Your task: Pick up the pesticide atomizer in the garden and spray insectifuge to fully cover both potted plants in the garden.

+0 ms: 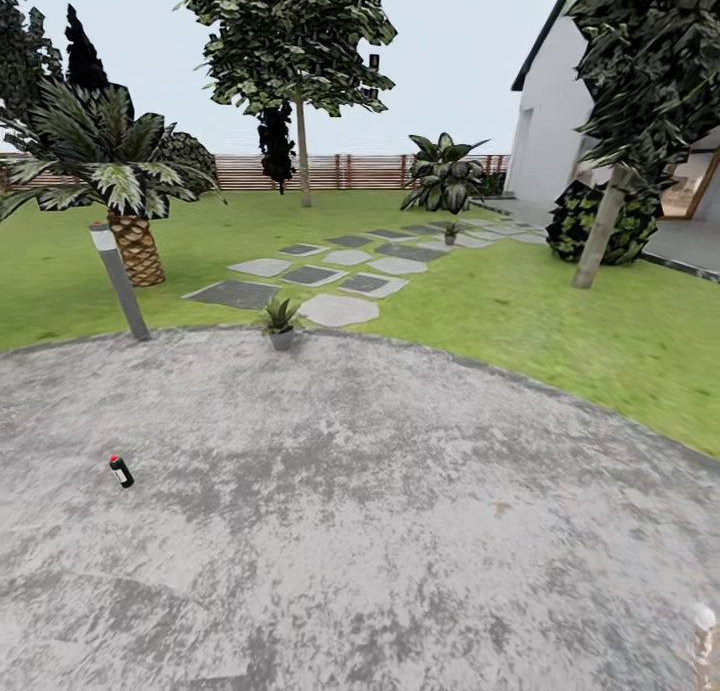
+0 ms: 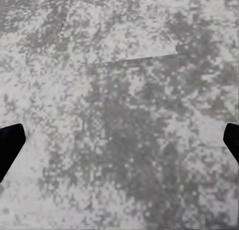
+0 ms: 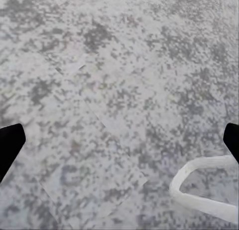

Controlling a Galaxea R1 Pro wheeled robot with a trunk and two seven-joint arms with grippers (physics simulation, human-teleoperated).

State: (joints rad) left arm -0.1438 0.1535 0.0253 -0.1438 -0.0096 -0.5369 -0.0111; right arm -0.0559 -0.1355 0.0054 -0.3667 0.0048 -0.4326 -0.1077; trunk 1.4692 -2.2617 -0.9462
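- The left gripper (image 2: 119,140) is spread wide in its wrist view, a dark fingertip (image 2: 10,145) at each side edge and nothing between them but mottled grey paving (image 2: 124,90).
- The right gripper (image 3: 119,140) is spread just as wide and also empty; under it lies the same speckled paving, with a pale curved frame (image 3: 199,190) whose nature I cannot tell in one corner.
- In the head view the paving is a round grey patch (image 1: 380,511), rough and blotched, with lawn (image 1: 560,331) around its far edge.
- The pesticide atomizer (image 1: 121,471) stands tilted on the patch at the left, a slim dark bottle with a red top, well apart from everything else.
- One potted plant (image 1: 281,325), a small rosette of pointed leaves in a grey pot, sits at the far rim of the patch, just before the stepping stones (image 1: 340,271).
- The second potted plant (image 1: 451,233) is small and far off, among the farther stones.
- A grey post (image 1: 119,281) with a pale cap leans at the patch's left rim, near a short palm (image 1: 115,186) with a scaly trunk.
- Beyond are trees (image 1: 295,41), a big streaked leafy bush (image 1: 445,176), a brown slatted fence (image 1: 330,171) and a white house wall (image 1: 560,121) at right.
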